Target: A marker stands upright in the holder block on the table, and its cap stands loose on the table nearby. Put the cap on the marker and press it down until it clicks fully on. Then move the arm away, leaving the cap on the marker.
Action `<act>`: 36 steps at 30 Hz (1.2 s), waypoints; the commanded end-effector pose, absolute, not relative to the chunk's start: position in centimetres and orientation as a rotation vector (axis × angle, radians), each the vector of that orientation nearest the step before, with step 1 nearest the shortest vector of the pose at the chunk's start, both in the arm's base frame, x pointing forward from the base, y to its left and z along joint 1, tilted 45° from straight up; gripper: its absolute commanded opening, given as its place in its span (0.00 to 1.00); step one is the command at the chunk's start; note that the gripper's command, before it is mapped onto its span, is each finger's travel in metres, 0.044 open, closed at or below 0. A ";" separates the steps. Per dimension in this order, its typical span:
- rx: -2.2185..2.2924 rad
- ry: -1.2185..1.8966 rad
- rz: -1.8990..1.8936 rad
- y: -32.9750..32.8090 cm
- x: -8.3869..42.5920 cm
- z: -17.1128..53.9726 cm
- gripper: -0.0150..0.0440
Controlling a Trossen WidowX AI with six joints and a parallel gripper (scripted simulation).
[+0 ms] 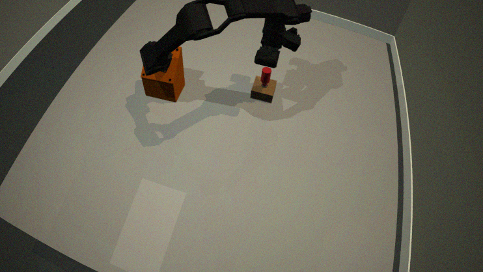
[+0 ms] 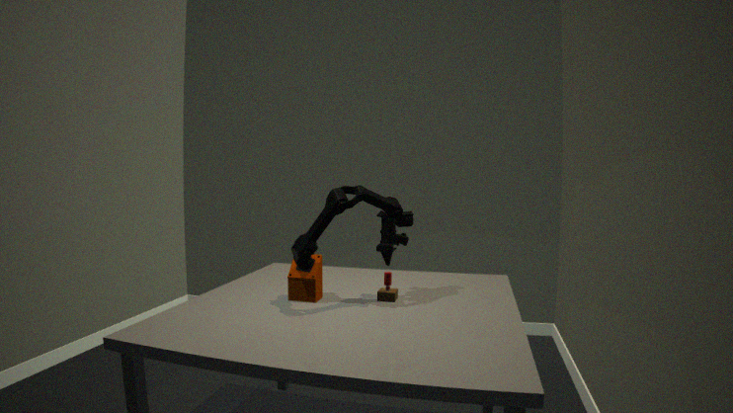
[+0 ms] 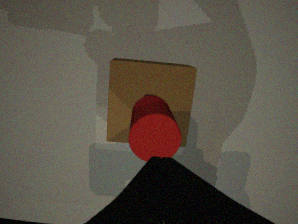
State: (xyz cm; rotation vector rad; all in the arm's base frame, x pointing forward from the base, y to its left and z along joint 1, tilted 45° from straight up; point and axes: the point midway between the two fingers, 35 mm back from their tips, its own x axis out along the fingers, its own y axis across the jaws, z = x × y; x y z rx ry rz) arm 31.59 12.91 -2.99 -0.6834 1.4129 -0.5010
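cap (image 1: 266, 75): red | holder block (image 1: 264, 91): tan | arm base (image 1: 164, 80): orange | arm (image 1: 199, 23): black

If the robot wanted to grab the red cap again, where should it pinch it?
Probably around the round sides of the red cap, coming straight down from above. The cap stands upright on the marker in the holder block, so its top and sides are free. The gripper hangs just above with its jaws shut on nothing, so they must open first.

Marker (image 1: 264, 84) body seemingly under cap (image 1: 265, 75)
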 end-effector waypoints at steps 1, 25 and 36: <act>-0.680 1.410 -0.505 12.7 31.6 -3.2 0.25; -0.681 1.409 -0.506 10.4 32.0 -5.6 0.25; -0.669 1.401 -0.501 10.6 32.3 -5.6 0.25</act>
